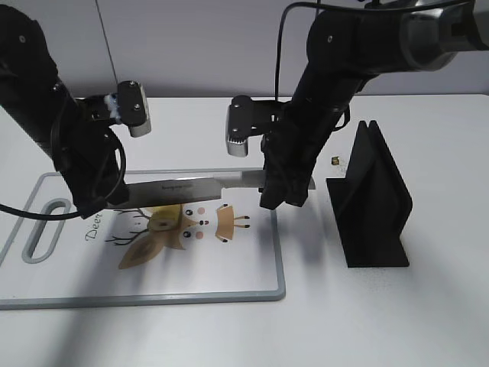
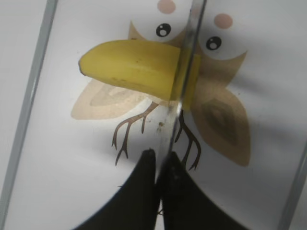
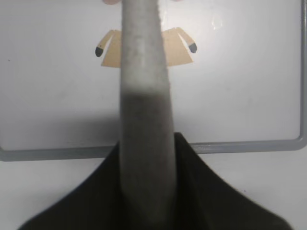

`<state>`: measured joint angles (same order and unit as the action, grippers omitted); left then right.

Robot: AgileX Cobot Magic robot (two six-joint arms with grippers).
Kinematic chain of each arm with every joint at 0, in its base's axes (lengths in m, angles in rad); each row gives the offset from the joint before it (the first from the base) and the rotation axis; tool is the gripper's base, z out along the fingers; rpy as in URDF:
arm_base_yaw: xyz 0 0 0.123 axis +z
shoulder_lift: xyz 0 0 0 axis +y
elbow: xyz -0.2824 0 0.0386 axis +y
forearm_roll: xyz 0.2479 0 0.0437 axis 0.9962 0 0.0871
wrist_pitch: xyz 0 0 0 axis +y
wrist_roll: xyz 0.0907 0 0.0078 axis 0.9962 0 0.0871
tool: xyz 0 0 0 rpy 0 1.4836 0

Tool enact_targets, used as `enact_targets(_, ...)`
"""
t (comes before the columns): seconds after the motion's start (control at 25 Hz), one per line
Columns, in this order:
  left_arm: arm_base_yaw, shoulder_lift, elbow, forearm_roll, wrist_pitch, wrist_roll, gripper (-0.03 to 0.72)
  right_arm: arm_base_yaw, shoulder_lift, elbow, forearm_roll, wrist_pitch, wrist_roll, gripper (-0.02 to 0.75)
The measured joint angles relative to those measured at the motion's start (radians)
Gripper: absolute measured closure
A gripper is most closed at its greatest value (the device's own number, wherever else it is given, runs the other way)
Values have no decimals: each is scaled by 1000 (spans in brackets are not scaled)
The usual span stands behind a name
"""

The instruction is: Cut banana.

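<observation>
While both grippers pinch the knife (image 1: 191,187) ends | blade sits in banana (image 2: 134,67) | your uneven push could roll it

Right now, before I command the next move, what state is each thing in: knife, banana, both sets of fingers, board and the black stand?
knife: held level across the board at both ends, edge on the banana
banana: lying on the board, blade partway through near one end
left fingers: shut on the knife
right fingers: shut on the knife
cutting board: flat on the table
knife stand: upright, empty
</observation>
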<state>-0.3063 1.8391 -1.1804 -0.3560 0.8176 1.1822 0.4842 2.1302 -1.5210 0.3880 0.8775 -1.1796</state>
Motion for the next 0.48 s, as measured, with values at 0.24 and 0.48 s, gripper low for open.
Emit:
enact_targets(0.24,0,25,0,-15,-2,0,688,0,2,0,-10,0,0,558)
enact_targets(0.48,0,34,0,-18,-17,0,688,0,2,0,-15,-15,-1,557)
